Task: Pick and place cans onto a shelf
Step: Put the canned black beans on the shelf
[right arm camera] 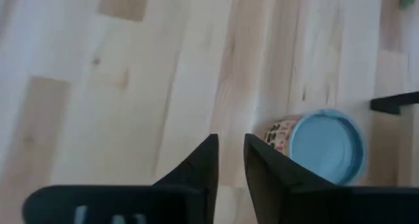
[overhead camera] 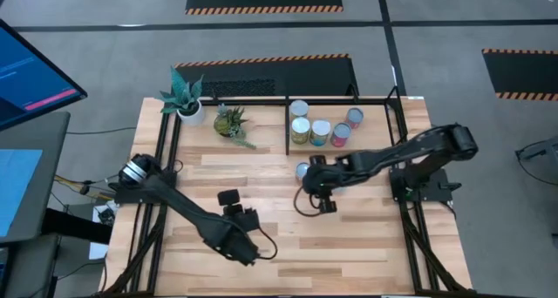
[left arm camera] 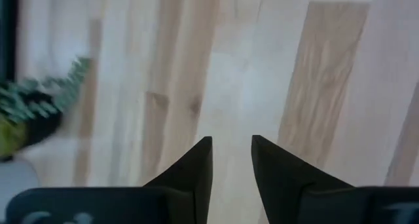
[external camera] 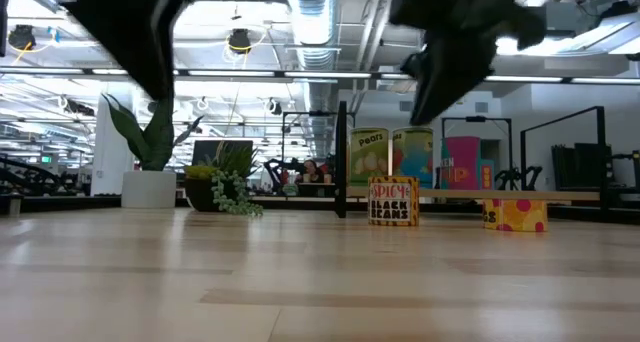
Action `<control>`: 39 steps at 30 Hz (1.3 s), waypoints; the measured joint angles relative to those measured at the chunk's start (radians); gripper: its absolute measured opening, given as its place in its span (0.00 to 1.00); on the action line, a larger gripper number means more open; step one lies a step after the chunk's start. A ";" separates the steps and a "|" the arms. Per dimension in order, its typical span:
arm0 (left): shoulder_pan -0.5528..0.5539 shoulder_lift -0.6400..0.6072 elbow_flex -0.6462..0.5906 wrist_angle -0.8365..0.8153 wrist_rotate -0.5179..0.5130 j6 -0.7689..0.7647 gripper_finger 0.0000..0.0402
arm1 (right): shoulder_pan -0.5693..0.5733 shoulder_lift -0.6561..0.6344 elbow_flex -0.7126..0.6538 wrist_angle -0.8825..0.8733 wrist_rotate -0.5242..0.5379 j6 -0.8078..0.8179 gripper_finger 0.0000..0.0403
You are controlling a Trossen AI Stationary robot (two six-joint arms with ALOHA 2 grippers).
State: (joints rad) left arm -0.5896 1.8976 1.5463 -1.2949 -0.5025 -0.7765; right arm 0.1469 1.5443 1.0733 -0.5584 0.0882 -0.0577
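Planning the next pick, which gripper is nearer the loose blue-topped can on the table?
Right. The right gripper hovers just beside the blue-topped can, holding nothing. The left gripper is farther off, over bare table toward the plants' side.

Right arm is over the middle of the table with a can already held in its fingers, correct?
Not held. In the right wrist view the right gripper holds nothing between its fingers; the blue-topped can stands on the table beside it. The rest is right.

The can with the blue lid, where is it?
In the high view, the blue-lidded can stands on the table right of centre, just outside the shelf, beside the right gripper.
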 joint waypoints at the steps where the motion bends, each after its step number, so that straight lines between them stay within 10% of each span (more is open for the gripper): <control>1: -0.001 -0.016 0.000 -0.002 -0.012 0.014 0.23 | -0.011 0.023 0.000 0.017 0.000 -0.009 0.26; 15: 0.021 -0.292 -0.194 -0.078 -0.121 0.016 0.17 | -0.106 0.186 0.084 0.023 0.023 -0.015 0.59; 27: 0.099 -0.619 -0.519 0.214 -0.074 0.044 0.17 | -0.105 0.222 0.089 -0.030 0.093 0.015 0.59; 39: 0.134 -0.672 -0.583 0.293 -0.060 0.089 0.17 | -0.105 0.281 0.094 -0.053 0.131 0.099 0.49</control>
State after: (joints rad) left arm -0.4561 1.2251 0.9630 -1.0023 -0.5622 -0.6871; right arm 0.0414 1.8249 1.1669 -0.6113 0.2195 0.0409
